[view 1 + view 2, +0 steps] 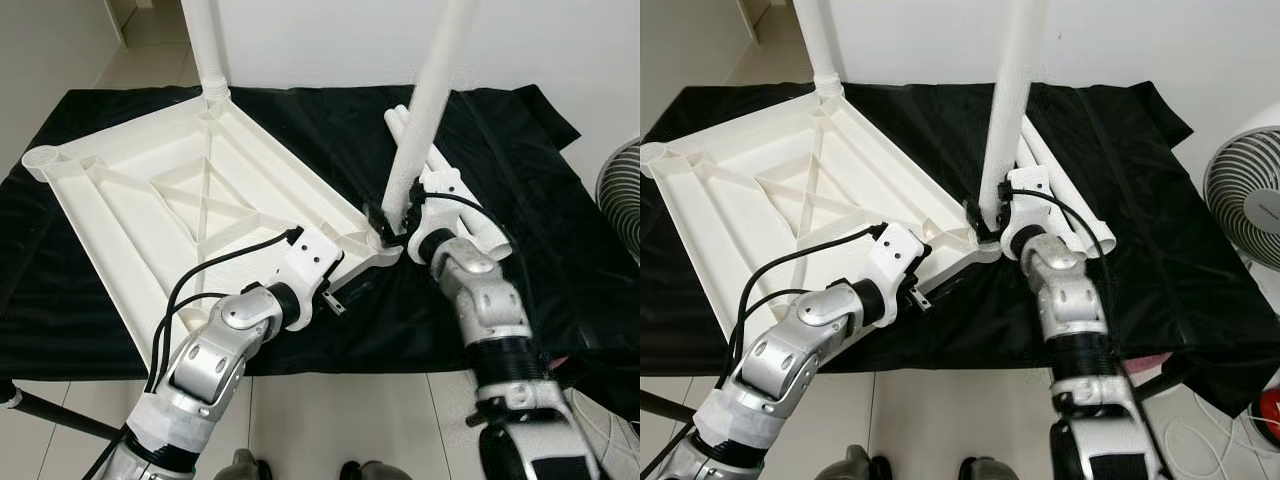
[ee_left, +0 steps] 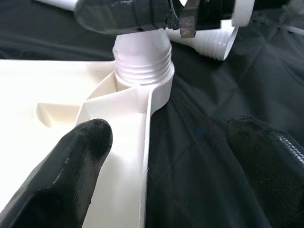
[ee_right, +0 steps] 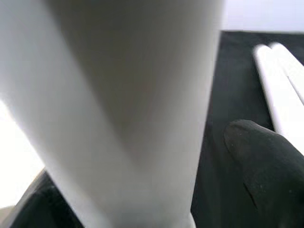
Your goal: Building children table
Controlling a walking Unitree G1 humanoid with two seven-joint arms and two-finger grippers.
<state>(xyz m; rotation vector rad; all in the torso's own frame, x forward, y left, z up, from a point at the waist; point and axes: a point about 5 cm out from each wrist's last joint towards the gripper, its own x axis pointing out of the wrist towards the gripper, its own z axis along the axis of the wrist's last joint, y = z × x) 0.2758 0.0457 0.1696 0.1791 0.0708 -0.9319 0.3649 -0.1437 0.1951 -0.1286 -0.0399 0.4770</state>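
Tabletop: you are looking down at a white plastic tabletop (image 1: 170,200) lying upside down, ribs up, on a black cloth (image 1: 330,130) spread over a table.
Standing leg: a white table leg (image 1: 425,110) is rising from the right-hand corner socket (image 2: 142,80), leaning slightly off vertical; in the left wrist view its threaded end is sitting in that socket with threads showing above the rim.
Right gripper: your right gripper (image 1: 392,222) is sitting at the base of this leg, just above the socket, its black fingers (image 3: 261,156) lying open on either side of the tube.
Left gripper: your left gripper (image 1: 345,298) is reaching in low at the tabletop's near edge, just short of the same corner. Its fingers (image 2: 71,166) are spread wide, one lying over the white rim and the other over the cloth, with the edge wall running between them; whether either is touching, you cannot tell.
Far leg: another white leg (image 1: 207,45) is standing upright in the far corner socket.
Spare legs: loose white legs (image 1: 470,215) are lying on the cloth just beyond your right wrist.
Fan: a white fan (image 1: 1245,200) is standing off the cloth on your right.
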